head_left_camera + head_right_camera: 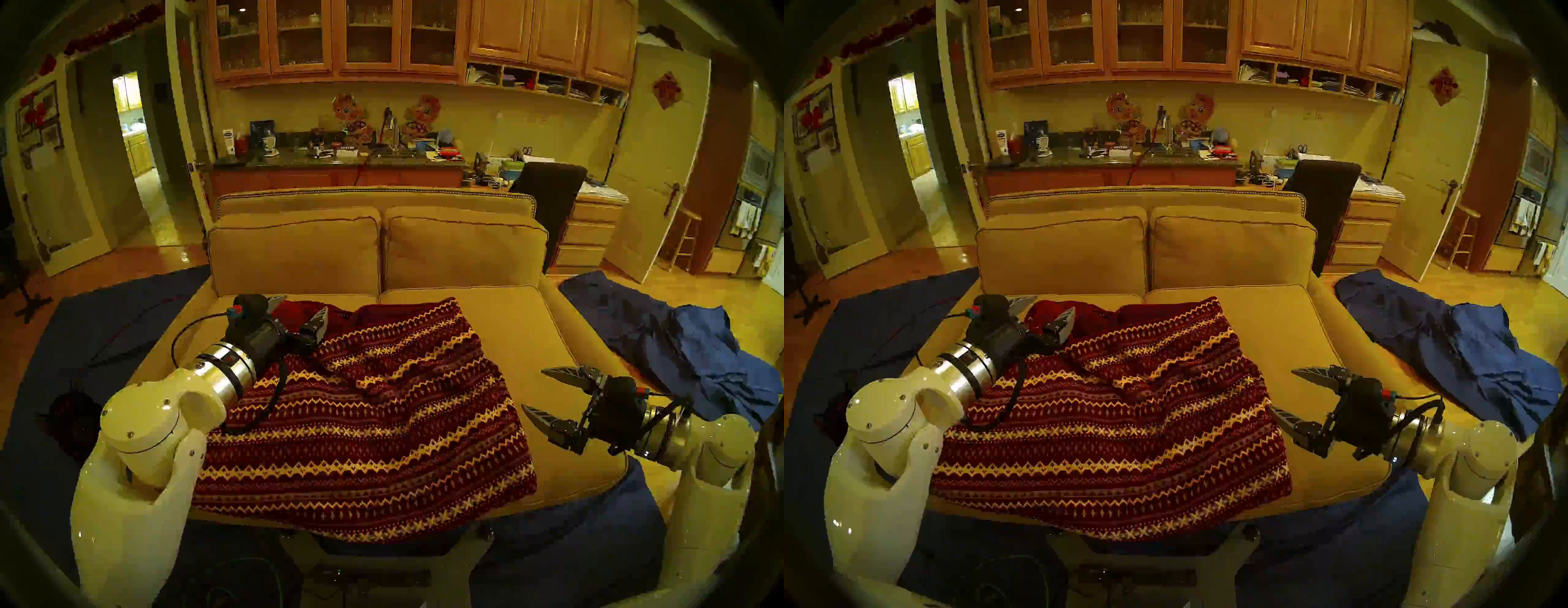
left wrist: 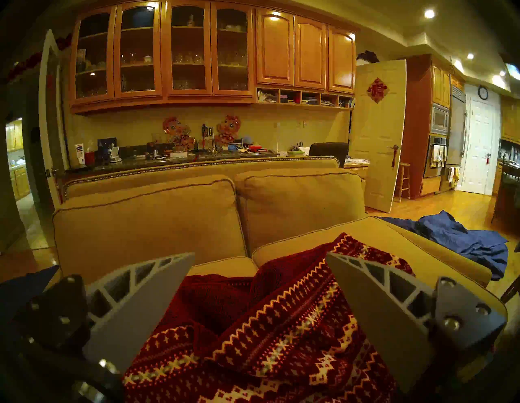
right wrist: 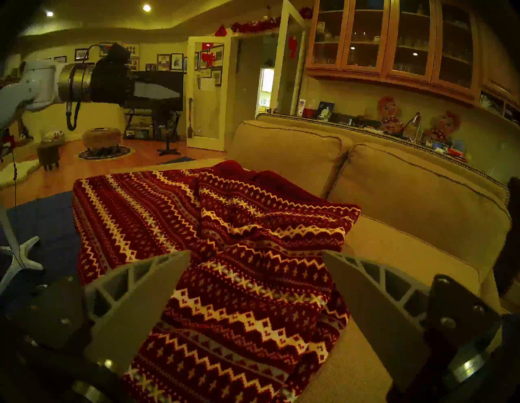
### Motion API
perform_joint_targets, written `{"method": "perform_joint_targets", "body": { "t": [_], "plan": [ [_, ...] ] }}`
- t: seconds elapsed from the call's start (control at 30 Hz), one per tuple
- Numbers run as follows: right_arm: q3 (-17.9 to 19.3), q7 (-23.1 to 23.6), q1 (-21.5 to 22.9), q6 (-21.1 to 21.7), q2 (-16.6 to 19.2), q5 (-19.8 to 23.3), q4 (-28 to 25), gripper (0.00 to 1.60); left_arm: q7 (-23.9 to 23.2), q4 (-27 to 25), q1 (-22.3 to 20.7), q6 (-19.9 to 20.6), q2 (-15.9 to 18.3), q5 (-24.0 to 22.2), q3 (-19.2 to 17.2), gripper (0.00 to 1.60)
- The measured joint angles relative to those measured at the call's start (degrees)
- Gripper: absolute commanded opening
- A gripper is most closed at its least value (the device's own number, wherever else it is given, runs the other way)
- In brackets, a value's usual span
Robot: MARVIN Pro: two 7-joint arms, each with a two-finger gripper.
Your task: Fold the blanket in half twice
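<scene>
1. Here, from the head's left eye, you see the blanket (image 1: 373, 416) lying rumpled on the seat of the sofa (image 1: 564, 335), toward its left half, with the near hem drooping over the front edge. It looks loosely doubled, not squared, so you are most likely between folds. The left gripper (image 1: 299, 313) hovers over the far bunched corner with its jaws spread wide and nothing between them. The right gripper (image 1: 541, 392) hangs just off the blanket's right edge, also spread wide and empty.
2. In the head's right eye you get nearly the same picture: a blue cloth (image 1: 1463, 356) lies off to the right, well apart from the blanket.
3. Through the left wrist you look past both fingers (image 2: 146, 304) onto a heap where the plain red underside shows; no clean corner is visible there.
4. Through the right wrist you see a thick folded flap lying crooked across the blanket's far half. Your next move likely calls for each gripper to find a corner on the same edge, pinch all layers, and carry them across together.
</scene>
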Motion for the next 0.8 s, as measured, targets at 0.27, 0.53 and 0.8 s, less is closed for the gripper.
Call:
{"method": "perform_joint_targets", "body": {
  "t": [0.27, 0.53, 0.8],
  "plan": [
    [-0.07, 0.0, -0.05, 0.02, 0.06, 0.02, -0.01, 1.6, 4.02, -4.73, 4.83, 2.32, -2.45, 0.74, -0.87, 1.6],
    [-0.15, 0.0, -0.09, 0.05, 0.13, 0.02, -0.01, 1.6, 5.97, -5.4, 11.37, 0.85, -5.58, 1.31, -1.83, 1.6],
    [-0.16, 0.0, -0.09, 0.06, 0.17, 0.04, -0.01, 1.6, 5.87, -5.48, 17.06, -4.0, -7.1, 2.03, -4.08, 1.6]
  ]
}}
